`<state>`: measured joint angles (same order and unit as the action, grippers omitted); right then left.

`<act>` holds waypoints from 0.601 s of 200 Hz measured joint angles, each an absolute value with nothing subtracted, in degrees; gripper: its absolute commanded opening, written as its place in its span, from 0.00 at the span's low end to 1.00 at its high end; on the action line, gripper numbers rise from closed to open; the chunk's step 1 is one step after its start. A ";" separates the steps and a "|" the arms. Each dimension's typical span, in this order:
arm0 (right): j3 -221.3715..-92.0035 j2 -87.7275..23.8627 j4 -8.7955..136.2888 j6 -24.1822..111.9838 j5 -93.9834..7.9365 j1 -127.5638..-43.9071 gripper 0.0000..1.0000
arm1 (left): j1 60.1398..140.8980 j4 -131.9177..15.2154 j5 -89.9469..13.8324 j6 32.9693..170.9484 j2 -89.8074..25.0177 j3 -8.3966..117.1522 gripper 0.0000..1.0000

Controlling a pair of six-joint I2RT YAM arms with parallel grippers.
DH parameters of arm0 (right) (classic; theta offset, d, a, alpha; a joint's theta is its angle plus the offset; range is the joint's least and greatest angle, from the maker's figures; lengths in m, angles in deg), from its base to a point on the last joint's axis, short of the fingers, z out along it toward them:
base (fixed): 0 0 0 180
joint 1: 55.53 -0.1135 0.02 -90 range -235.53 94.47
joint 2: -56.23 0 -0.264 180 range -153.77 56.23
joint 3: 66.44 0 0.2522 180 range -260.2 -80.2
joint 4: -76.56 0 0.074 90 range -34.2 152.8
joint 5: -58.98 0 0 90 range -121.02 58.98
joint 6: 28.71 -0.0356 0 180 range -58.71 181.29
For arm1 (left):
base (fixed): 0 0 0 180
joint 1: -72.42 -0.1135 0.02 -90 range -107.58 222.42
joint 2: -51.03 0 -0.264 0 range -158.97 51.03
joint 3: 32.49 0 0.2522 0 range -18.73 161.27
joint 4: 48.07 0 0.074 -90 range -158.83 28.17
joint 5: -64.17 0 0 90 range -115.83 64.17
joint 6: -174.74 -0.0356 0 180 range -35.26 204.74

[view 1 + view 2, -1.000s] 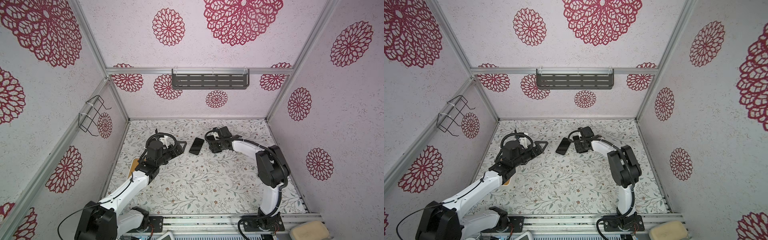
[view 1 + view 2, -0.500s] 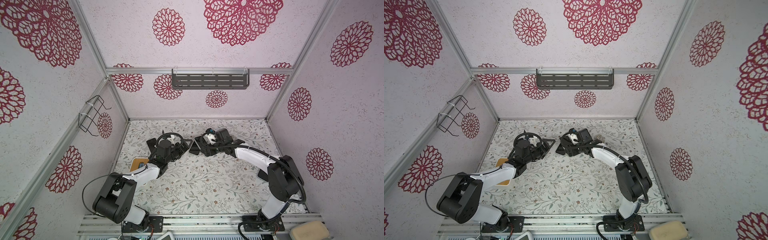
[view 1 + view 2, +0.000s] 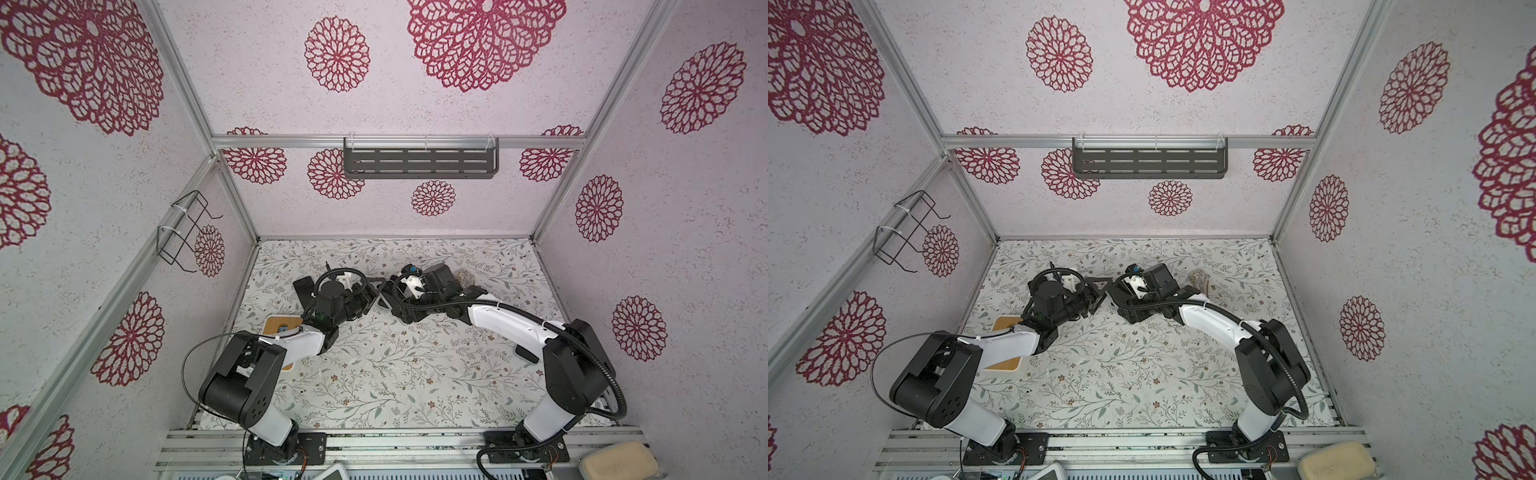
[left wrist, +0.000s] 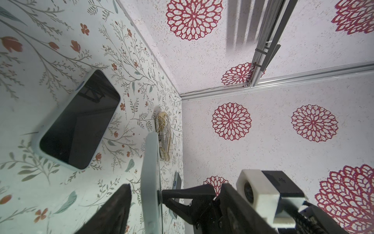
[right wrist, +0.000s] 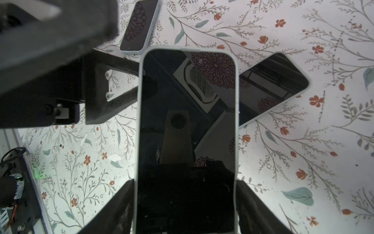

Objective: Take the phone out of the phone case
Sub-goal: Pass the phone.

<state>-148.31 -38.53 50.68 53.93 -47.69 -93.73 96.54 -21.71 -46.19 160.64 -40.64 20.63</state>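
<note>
Clamping the cased phone (image 5: 187,121) in my right pincer (image 5: 185,182), I straddle its end with my left pincer (image 4: 145,190), jaws apart. Phone and case are not yet separated.

Both top views are bright and evenly lit by diffuse light. Shadows under the arms on the counter (image 3: 374,374) are faint and soft, and the corners show wide-angle stretch. In the right wrist view the phone (image 5: 186,131) screen is a dark mirror full of reflections, the counter beside it is nearly washed out, and the right fingers (image 5: 113,210) are black and unsharp. In the left wrist view the left fingers (image 4: 113,212) are equally out of focus.
</note>
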 measured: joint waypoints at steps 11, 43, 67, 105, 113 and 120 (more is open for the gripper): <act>-148.29 -38.38 50.85 54.00 -47.93 -93.90 0.31 | 96.54 -20.91 -46.36 161.21 -41.19 20.58 0.65; -148.29 -38.38 51.00 54.08 -48.54 -94.38 0.30 | 96.54 -19.00 -47.08 162.63 -42.20 19.93 0.48; -148.29 -38.38 51.09 54.13 -48.83 -94.38 0.30 | 96.54 -17.89 -47.63 163.24 -42.22 19.40 0.38; -148.31 -38.38 51.57 54.15 -48.83 -94.65 0.29 | 96.52 -17.15 -47.91 163.96 -42.22 18.46 0.19; -148.31 -38.38 51.57 54.17 -48.78 -94.71 0.29 | 96.52 -17.08 -47.83 163.87 -42.22 18.24 0.17; -148.31 -38.38 51.57 54.21 -48.70 -94.73 0.29 | 96.47 -17.12 -47.74 163.92 -42.22 18.00 0.16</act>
<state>-148.31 -38.38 51.57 54.21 -48.70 -94.73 96.47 -17.12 -47.74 163.92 -42.22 18.00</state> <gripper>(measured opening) 0.733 0.181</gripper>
